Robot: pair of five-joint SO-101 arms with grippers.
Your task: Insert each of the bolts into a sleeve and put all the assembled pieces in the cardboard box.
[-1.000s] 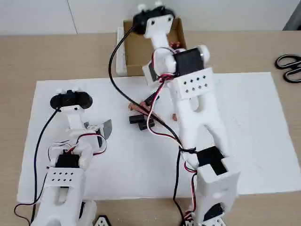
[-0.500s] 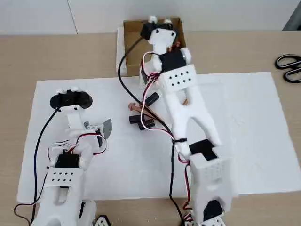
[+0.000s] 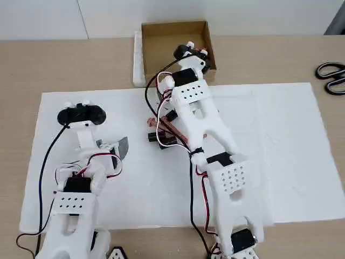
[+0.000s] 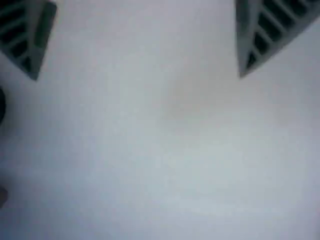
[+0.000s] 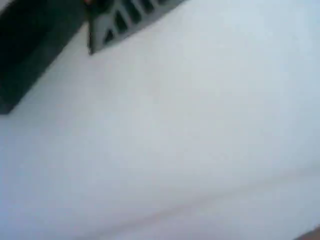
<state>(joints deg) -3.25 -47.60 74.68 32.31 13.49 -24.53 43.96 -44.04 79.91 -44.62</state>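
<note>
White paper [image 3: 291, 140] covers the middle of the wooden table [image 3: 280, 59], and near its centre lie the loose parts: copper-coloured metal bolts [image 3: 153, 122] touching a small heap of short black sleeves [image 3: 159, 137], none joined as far as I can make out. Behind them, off the paper, stands the open brown cardboard box [image 3: 161, 48], with a white foam strip [image 3: 138, 59] along its side. Over the last second my right arm [image 3: 202, 116] has drawn back from above the box. Its wrist now hangs at the box's near edge. I judge a drop-off trip is ending and the next bolt is due. Whether a piece lies in the box I cannot tell, as the arm hides that corner. The right gripper [image 5: 100, 35] looks down on paper, and I cannot tell whether it grasps anything or is released. The left gripper [image 4: 140, 45] has not moved — it is spread wide and empty over paper, well apart from the parts. Black-handled scissors [image 3: 330, 71] lie at the table's far right. I can read no writing or labels anywhere
</note>
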